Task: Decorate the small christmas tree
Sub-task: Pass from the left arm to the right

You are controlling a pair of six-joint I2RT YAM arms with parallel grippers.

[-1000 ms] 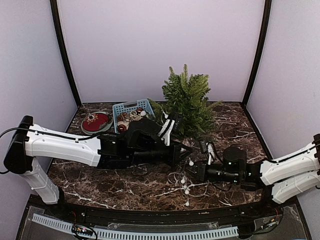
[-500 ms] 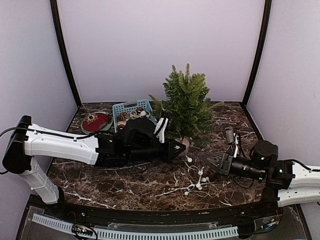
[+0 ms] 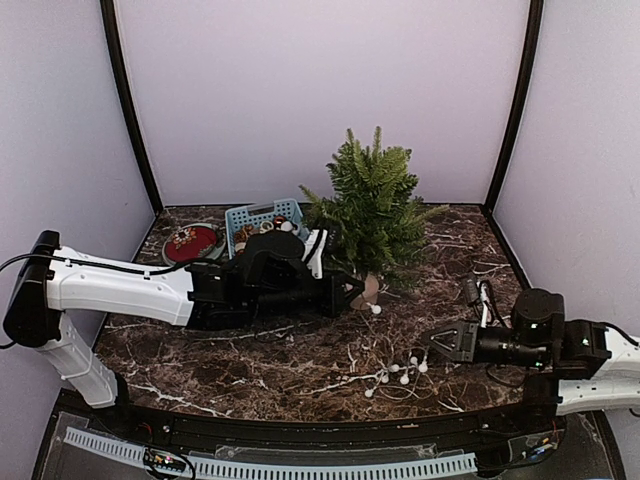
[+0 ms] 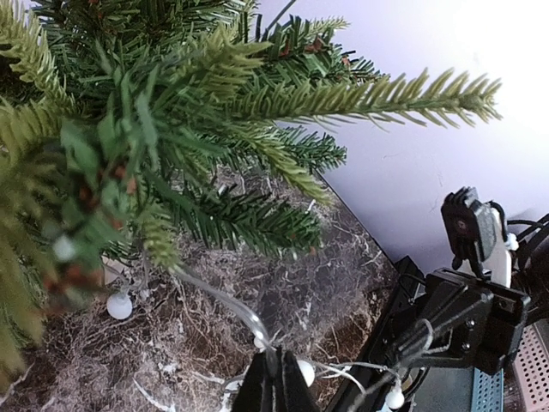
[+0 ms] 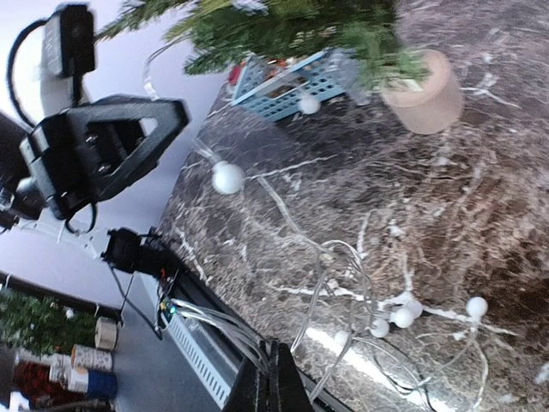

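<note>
The small christmas tree [image 3: 375, 205] stands upright at the back middle on its pale wooden base [image 3: 370, 290]. A string of lights [image 3: 397, 374], thin clear wire with white balls, lies loose on the marble in front of it. My left gripper [image 3: 350, 292] is next to the base, left of it. In the left wrist view it [image 4: 274, 378] is shut on the wire under the tree's branches [image 4: 171, 129]. My right gripper [image 3: 440, 343] is low at the right. In its wrist view it [image 5: 276, 378] is shut on wire strands of the string of lights [image 5: 395, 313].
A blue basket [image 3: 262, 222] holding ornaments stands left of the tree. A red round dish [image 3: 192, 243] lies further left. Black frame posts and lilac walls close the back and sides. The table's front rail [image 3: 300, 465] runs along the near edge.
My right gripper has drawn back to the right, dragging the string of lights with it. My left gripper has pulled back left a little. The tree stands straighter.
</note>
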